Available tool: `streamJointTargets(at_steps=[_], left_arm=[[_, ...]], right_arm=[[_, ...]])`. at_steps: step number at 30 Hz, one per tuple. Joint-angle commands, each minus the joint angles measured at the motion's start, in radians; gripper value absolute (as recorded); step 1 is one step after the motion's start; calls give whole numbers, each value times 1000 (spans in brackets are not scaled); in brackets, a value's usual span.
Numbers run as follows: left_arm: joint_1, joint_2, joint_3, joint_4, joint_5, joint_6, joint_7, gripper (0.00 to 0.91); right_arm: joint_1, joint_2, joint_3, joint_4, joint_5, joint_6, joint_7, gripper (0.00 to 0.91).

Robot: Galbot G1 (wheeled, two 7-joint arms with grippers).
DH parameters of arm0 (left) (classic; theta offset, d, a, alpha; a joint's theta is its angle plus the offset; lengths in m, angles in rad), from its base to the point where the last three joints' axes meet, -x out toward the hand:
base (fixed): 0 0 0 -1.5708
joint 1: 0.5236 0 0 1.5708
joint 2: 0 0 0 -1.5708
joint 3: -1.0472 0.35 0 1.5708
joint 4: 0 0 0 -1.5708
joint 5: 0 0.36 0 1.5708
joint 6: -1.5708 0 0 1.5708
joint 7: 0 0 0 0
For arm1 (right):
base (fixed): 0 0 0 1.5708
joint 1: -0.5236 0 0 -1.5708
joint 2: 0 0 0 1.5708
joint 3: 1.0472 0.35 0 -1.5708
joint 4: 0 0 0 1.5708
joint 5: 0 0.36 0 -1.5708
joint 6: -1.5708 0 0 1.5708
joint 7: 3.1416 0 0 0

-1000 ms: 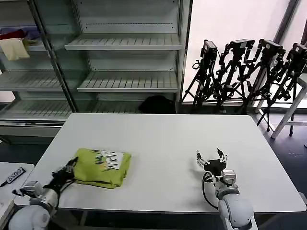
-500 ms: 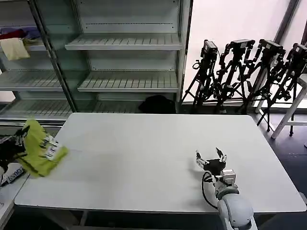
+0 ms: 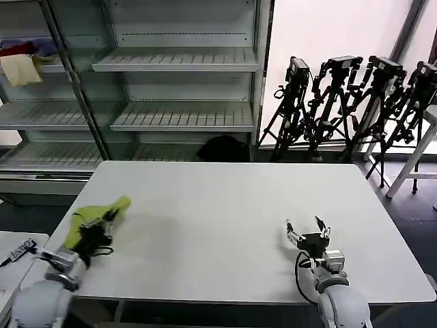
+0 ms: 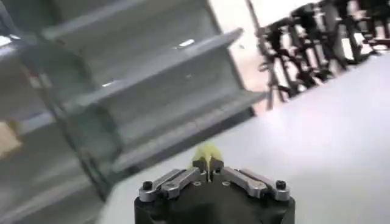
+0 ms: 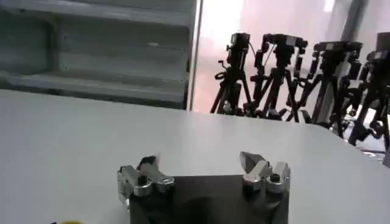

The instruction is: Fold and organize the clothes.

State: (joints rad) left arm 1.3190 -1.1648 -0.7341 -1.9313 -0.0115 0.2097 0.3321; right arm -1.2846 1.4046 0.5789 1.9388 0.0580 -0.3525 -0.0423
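Note:
The lime-green T-shirt (image 3: 91, 216) is bunched at the left edge of the white table (image 3: 225, 198), held up over the tabletop. My left gripper (image 3: 107, 221) is shut on it. In the left wrist view the gripper (image 4: 208, 173) pinches a tuft of the green cloth (image 4: 205, 151) between its closed tips. My right gripper (image 3: 308, 235) hovers just above the table near the front right, open with nothing between its fingers; the right wrist view shows this gripper (image 5: 200, 165) spread over bare tabletop.
Metal shelves (image 3: 181, 116) stand behind the table, with cream and red cloths (image 3: 20, 65) on the upper left shelf. A black bundle (image 3: 223, 148) lies on the floor behind. Camera tripods (image 3: 348, 102) crowd the back right. A low white surface (image 3: 15, 251) sits left of the table.
The folded shirt was lifted off the table's front left, swung out past the left edge in my left gripper, and is now back at that edge, bunched. The right arm barely moved.

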Motion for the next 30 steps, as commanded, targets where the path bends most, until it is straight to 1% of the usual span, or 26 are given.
streamJointTargets(at_steps=[1, 8, 10, 13, 18, 21, 22, 23, 24, 28, 30], left_arm=[[-36, -169, 323, 32, 164, -73, -62, 0], [-103, -188, 403, -2, -11, 63, -175, 0], [-125, -199, 421, 8, -20, 90, -210, 0], [-160, -226, 451, 34, -49, 121, -260, 0], [-219, -283, 496, 107, -49, 145, -338, 20], [-246, -319, 525, 141, -46, 154, -362, 30], [-249, -325, 530, 146, -43, 156, -366, 121], [-253, -330, 539, 147, -40, 159, -368, 564], [-256, -335, 546, 147, -38, 158, -379, 907], [-256, -319, 551, 123, -53, 157, -386, 907], [-250, -289, 543, 88, -91, 162, -386, 907]], right_arm=[[-22, -6, 22, 20, 20, 4, -5, 907], [0, 11, -14, 61, 25, -47, -23, 907], [6, 19, -32, 71, 26, -66, -26, 907], [10, 28, -56, 81, 25, -89, -32, 907], [6, 37, -85, 96, 26, -123, -52, 907], [2, 41, -97, 110, 58, -151, -65, 907], [2, 44, -99, 117, 73, -168, -68, 907], [2, 47, -103, 125, 98, -192, -69, 907], [3, 50, -110, 132, 118, -214, -69, 907], [5, 57, -140, 140, 155, -226, -66, 907], [9, 68, -184, 136, 171, -226, -53, 907]])
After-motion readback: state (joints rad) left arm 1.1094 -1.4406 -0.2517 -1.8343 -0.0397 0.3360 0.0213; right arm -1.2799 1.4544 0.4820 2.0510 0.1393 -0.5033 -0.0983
